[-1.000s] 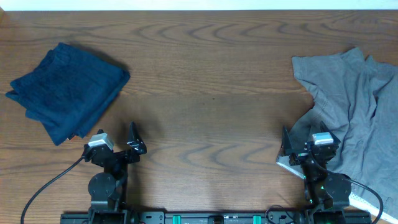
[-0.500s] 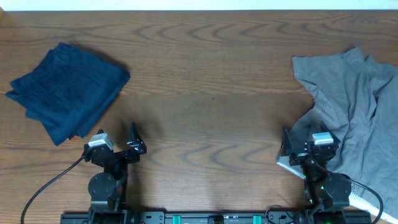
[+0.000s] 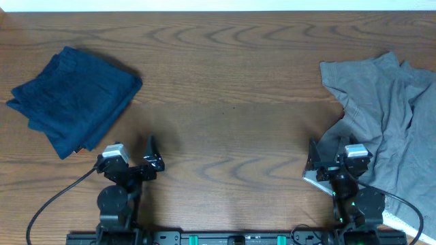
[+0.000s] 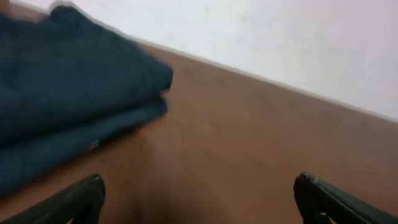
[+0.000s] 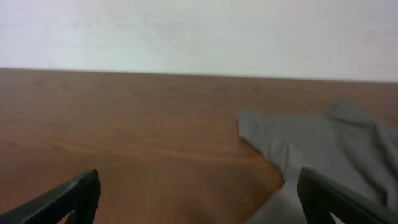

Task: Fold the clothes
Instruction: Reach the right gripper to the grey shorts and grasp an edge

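Left gripper (image 4: 199,204): jaws spread wide, nothing between them, bare table (image 3: 231,88) under the gap
Right gripper (image 5: 199,196): jaws equally wide, empty, well above the table

Nearest to the right jaws: the grey shorts (image 3: 388,116), rumpled and unfolded. Their near edge lies beneath the jaws, and the cloth runs ahead and outward from there. In the right wrist view a grey corner sits ahead of the gap, off toward the right finger. Waistband and buttons can't be made out from here

Ahead of the left jaws and off to their outer side: the navy garment (image 3: 71,99), lying in a compact stack with layered edges. It reads as already folded, so I'd leave it alone

Judgement: the step in hand is the first pick on the grey shorts; folding not begun

Notes for doing it well:
- the right jaws take the grey corner ahead of them, pinching one layer only, low and flat to the wood
- drag toward the open table between the two grippers so the cloth spreads rather than bunches
- the left jaws cross to the middle for the opposite corner; pull the cloth taut before any fold
- risk: cloth lies close around the right arm's base and may snag on the lift

Far: table edge, then pale wall
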Robot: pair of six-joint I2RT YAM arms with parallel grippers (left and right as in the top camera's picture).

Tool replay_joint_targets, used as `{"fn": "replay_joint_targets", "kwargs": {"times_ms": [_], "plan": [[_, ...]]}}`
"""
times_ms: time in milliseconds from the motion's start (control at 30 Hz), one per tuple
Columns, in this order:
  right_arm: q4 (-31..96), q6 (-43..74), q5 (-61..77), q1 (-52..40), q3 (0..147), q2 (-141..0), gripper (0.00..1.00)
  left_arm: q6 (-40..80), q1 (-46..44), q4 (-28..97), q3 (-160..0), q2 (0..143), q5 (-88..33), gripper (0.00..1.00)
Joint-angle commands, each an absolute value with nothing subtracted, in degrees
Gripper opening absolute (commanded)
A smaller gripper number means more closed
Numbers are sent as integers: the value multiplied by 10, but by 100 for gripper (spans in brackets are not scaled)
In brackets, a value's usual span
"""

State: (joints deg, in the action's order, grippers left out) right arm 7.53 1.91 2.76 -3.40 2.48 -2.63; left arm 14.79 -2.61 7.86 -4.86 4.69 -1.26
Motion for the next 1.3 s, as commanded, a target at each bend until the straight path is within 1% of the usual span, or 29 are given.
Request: {"fn": "replay_joint_targets", "kwargs": {"times_ms": [0,133,333,500,600,733,767,833,867,933,1000,1133,1167,1200,1233,1267], "plan": [[91,34,-1,-37,82,-68,99,143,-23,104,-126,98,-35,98],[129,33,-28,-37,163,-170,99,142,-23,171,-225,201,-35,98],[190,20,-52,-29,311,-385,99,142,-23,264,-363,357,-35,98],[286,20,-52,18,453,-597,99,142,-23,345,-446,463,-35,98],[313,21,-51,47,522,-714,99,143,-23,376,-467,512,-41,98],[270,20,-51,66,570,-832,99,143,-23,381,-467,553,-54,98],[254,11,-51,69,573,-853,98,143,-23,382,-467,562,-54,98],[216,6,-52,74,573,-894,89,143,-23,381,-467,575,-54,98],[200,6,-52,75,573,-913,88,143,-23,382,-467,580,-55,98],[175,6,-60,77,573,-947,90,143,-23,383,-467,587,-55,98],[151,6,-93,79,573,-977,89,143,-23,383,-467,590,-55,98],[116,6,-121,79,573,-1020,85,143,-23,383,-467,591,-55,98],[109,6,-120,79,573,-1028,80,143,-23,383,-467,591,-55,98],[104,6,-120,80,573,-1035,73,143,-23,383,-467,591,-55,98],[100,6,-121,80,573,-1040,60,143,-23,383,-467,591,-55,98],[99,6,-120,79,573,-1042,43,143,-23,383,-467,591,-55,98]]}}
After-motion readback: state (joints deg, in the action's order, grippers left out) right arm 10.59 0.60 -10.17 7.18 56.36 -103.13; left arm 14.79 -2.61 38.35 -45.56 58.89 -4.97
